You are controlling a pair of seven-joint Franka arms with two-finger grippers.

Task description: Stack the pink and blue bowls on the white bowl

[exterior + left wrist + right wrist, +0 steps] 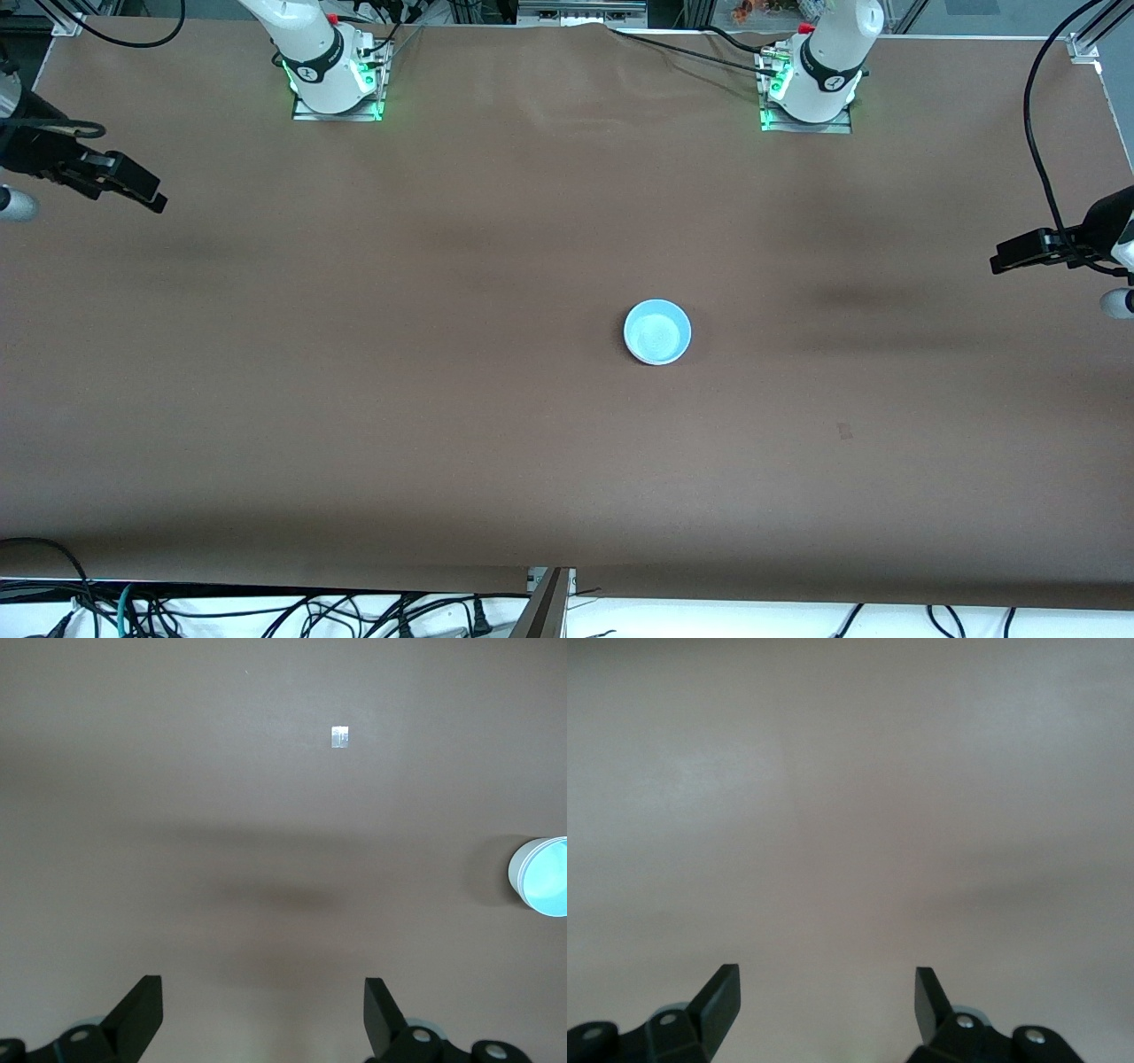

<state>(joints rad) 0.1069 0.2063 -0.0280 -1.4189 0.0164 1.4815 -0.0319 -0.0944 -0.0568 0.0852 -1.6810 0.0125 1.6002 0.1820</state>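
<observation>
Two arms are drawn back above the ends of the brown table [354,425]. The right gripper [146,195] hangs over the table's edge at the right arm's end, its fingers [718,997] spread wide with nothing between them. The left gripper [1005,260] hangs over the left arm's end, its fingers [137,1014] likewise spread and holding nothing. One stack of bowls stands near the table's middle, somewhat toward the left arm's end: only a sky-blue bowl [657,331] shows from above, while the left wrist view shows a white wall [516,870] below its blue rim. One small pale patch [340,738] marks the cloth.
</observation>
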